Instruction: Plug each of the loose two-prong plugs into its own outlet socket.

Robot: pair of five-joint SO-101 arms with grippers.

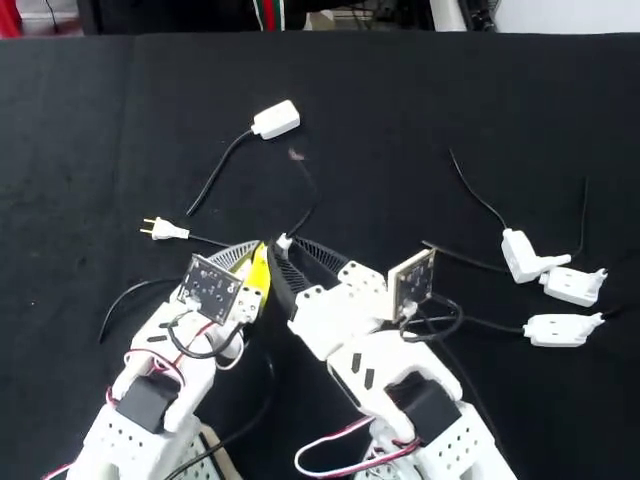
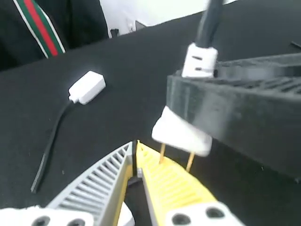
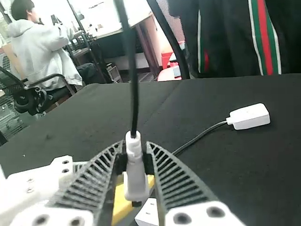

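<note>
One two-prong plug [image 3: 134, 172] was gripped by the right gripper [image 3: 135, 149], whose dark ribbed fingers [image 3: 174, 179] were clenched on its white body, just below the centre of the high view. Its long axis was held near upright. The cable [image 3: 133, 70] rose from its top, and in the left wrist view its two brass prongs [image 2: 162, 153] were pointed down, just above the yellow finger [image 2: 164, 174] of the left gripper [image 2: 135, 147]. That gripper (one finger grey, the other yellow) was closed tip to tip, with nothing seen between the tips. A second plug [image 1: 165, 230] was laid flat on the black table [image 1: 400, 120] at the left middle of the high view. Its long axis ran across the frame, its prongs were pointed at the left edge, and it was well apart from both grippers. One white socket [image 1: 277, 119] was laid above and left of centre, its lead trailing down and left. Three more white bodies [image 1: 560, 328] were grouped at the right middle; which were plugs and which sockets could not be told.
</note>
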